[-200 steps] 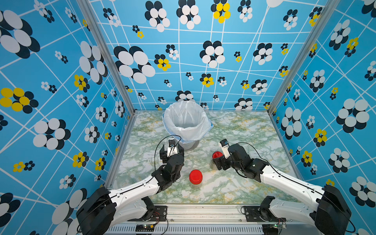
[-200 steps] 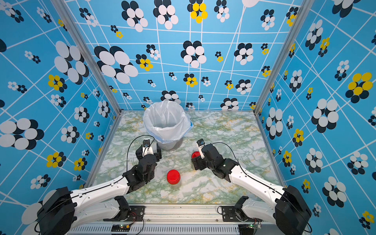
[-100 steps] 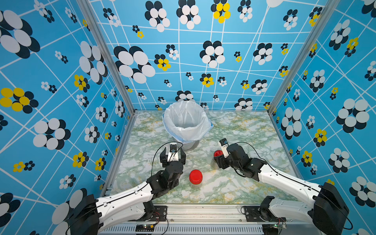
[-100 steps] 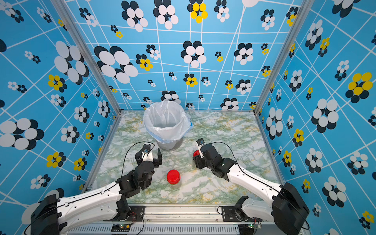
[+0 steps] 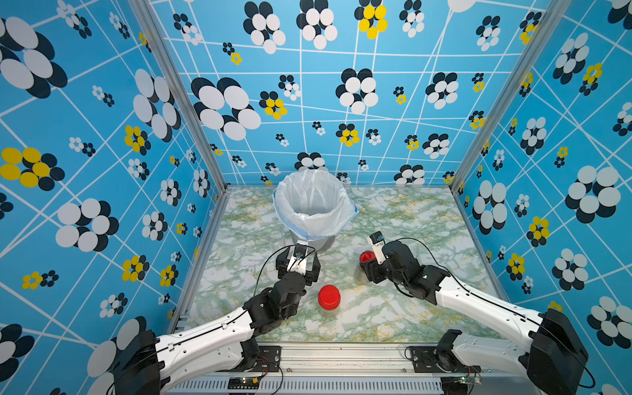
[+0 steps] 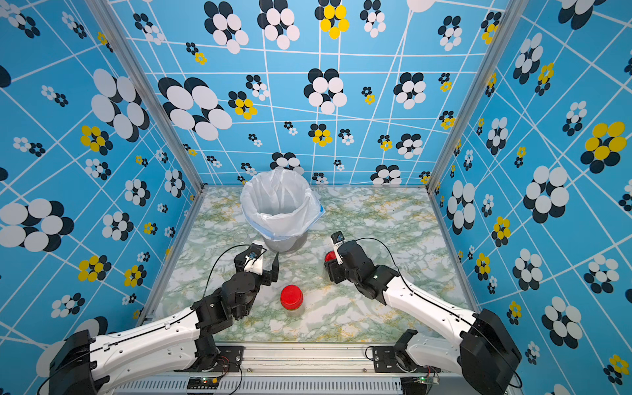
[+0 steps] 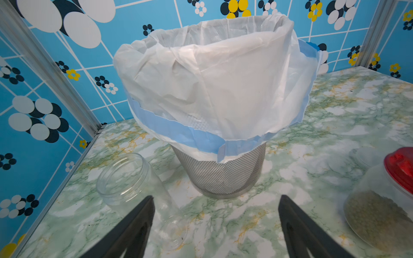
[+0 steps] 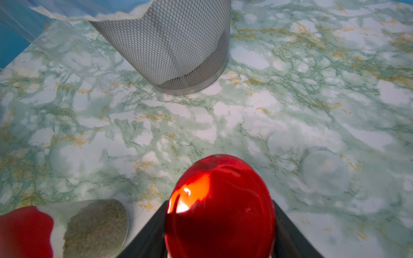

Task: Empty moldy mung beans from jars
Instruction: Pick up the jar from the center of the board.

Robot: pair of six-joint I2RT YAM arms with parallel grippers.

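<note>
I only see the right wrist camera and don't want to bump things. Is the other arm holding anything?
Observer: No. The left gripper is open and empty, facing the bin.
Operator: My right gripper grips a red-lidded jar. Is the tall jar done?
Observer: Looks so: the tall jar stands lidless and empty beside the bin.
Operator: Is the bin's top open?
Observer: Yes, a white bag lines it, mouth open.
</note>
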